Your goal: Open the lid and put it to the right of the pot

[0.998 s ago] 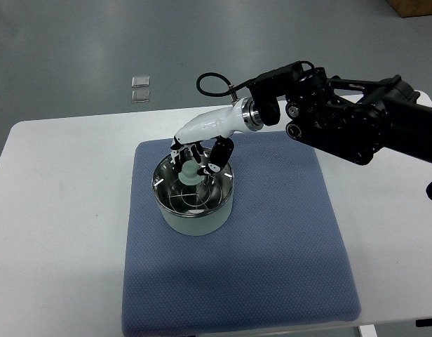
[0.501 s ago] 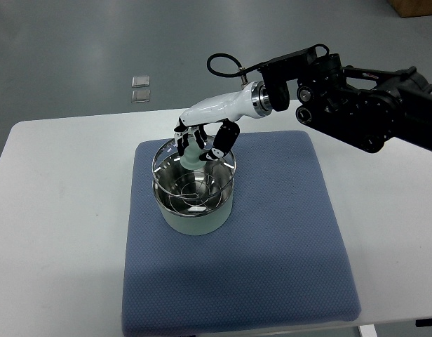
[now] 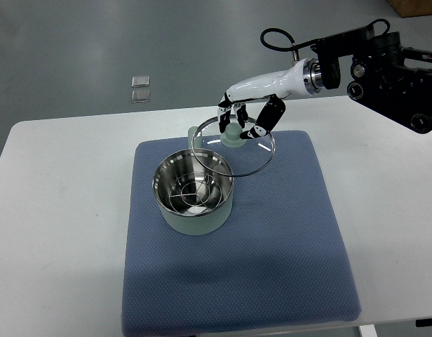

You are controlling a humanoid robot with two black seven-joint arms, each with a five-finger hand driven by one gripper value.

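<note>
A pale green pot (image 3: pixel 193 197) with a shiny steel inside stands open on the blue mat (image 3: pixel 272 253), left of the mat's middle. My right hand (image 3: pixel 243 121) is shut on the pale green knob of the glass lid (image 3: pixel 233 145). It holds the lid in the air, up and to the right of the pot, with the lid's metal rim still overlapping the pot's far right edge in the picture. The right arm (image 3: pixel 384 63) comes in from the upper right. The left arm is out of view.
The mat lies on a white table (image 3: pixel 55 232). Bare mat lies right of the pot and in front of it. Two small clear squares (image 3: pixel 139 88) lie on the grey floor beyond the table.
My right hand has lifted the lid off the pot and carried it up and to the right. The arm has drawn back toward the upper right. The pot has not moved.
</note>
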